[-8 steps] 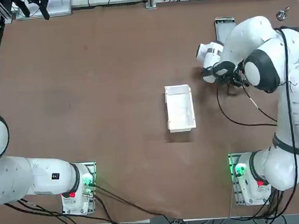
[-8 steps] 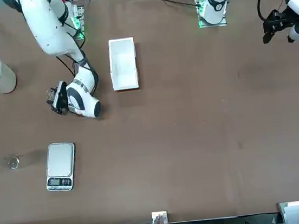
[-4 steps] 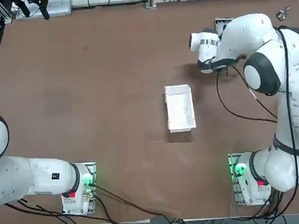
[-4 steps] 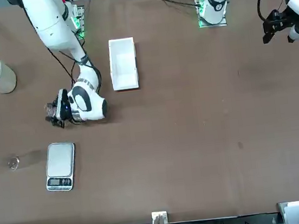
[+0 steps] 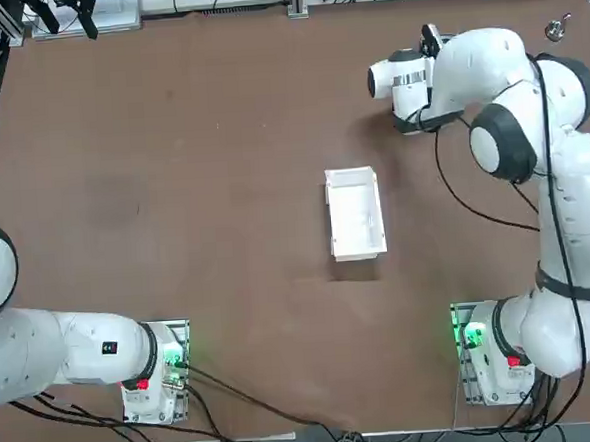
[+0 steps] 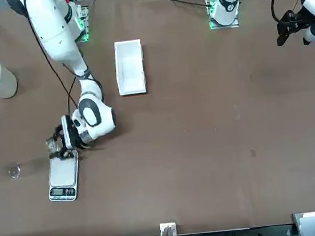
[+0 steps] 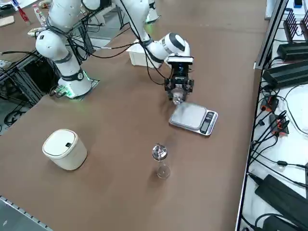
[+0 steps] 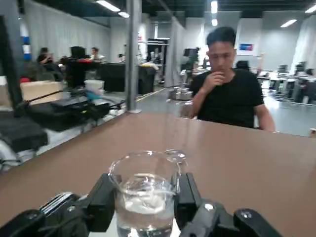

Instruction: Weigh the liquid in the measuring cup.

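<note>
Cup in hand, nearly at the scale

The right gripper (image 8: 143, 207) is closed on the measuring cup (image 8: 145, 195), upright with liquid inside, at the near edge of the grey scale (image 7: 193, 118); setting it down and reading the weight remain.

The small clear glassy measuring cup (image 8: 144, 196) glints between the right gripper's (image 8: 144, 205) matt black fingers (image 8: 101, 201). Just below it lies the flat grey scale (image 7: 194, 117), its top smooth brushed metal. The brown table (image 6: 215, 116) looks matt and smooth.
</note>
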Robot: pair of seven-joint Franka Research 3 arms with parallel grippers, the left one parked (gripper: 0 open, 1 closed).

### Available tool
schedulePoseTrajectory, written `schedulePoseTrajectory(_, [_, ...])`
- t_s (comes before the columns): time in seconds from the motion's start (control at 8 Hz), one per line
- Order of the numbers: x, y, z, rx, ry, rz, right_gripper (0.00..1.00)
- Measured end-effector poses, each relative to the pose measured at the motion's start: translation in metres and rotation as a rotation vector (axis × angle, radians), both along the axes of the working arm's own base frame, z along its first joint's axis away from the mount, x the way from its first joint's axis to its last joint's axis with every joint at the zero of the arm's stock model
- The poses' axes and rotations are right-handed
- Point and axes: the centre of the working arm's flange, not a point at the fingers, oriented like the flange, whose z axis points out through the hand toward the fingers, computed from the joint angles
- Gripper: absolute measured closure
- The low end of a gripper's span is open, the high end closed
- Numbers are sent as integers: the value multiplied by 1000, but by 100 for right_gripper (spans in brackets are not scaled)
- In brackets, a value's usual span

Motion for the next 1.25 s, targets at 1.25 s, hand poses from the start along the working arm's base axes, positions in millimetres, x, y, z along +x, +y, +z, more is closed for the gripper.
schedulePoseTrajectory(1.25, [37,-7,-46,0,25,56,26])
